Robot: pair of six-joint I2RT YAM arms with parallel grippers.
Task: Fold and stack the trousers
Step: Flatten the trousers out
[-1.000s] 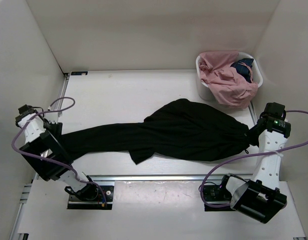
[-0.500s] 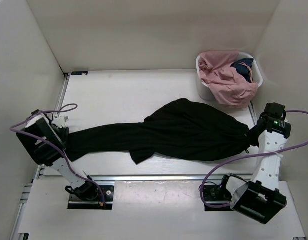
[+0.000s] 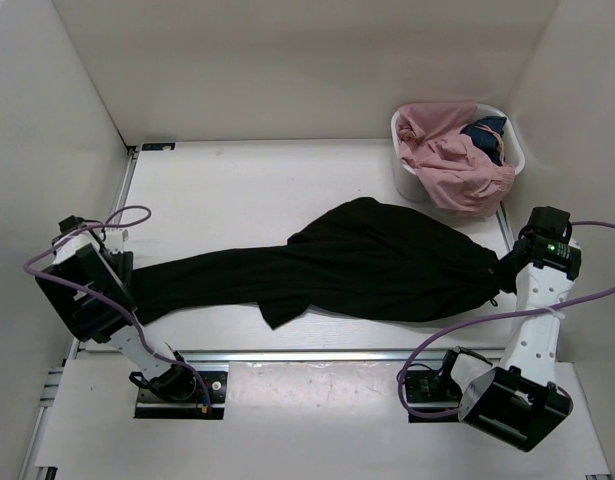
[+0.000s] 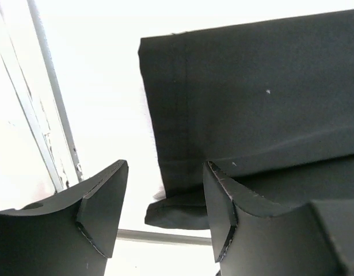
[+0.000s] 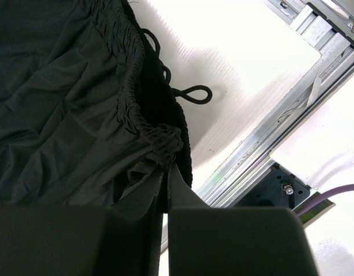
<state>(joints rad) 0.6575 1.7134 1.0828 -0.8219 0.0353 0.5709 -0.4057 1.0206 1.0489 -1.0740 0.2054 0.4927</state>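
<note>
Lying flat, one pair of trousers (image 3: 387,260) — right pincer (image 5: 166,172) clenched on it, left pincer (image 4: 165,169) released.

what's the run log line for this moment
trousers: unfolded, stretched across table | left gripper: open over leg hem | right gripper: shut on waistband

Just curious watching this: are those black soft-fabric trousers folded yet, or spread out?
Spread out, not folded up: the black soft-fabric trousers lie stretched full length across the white table.
</note>
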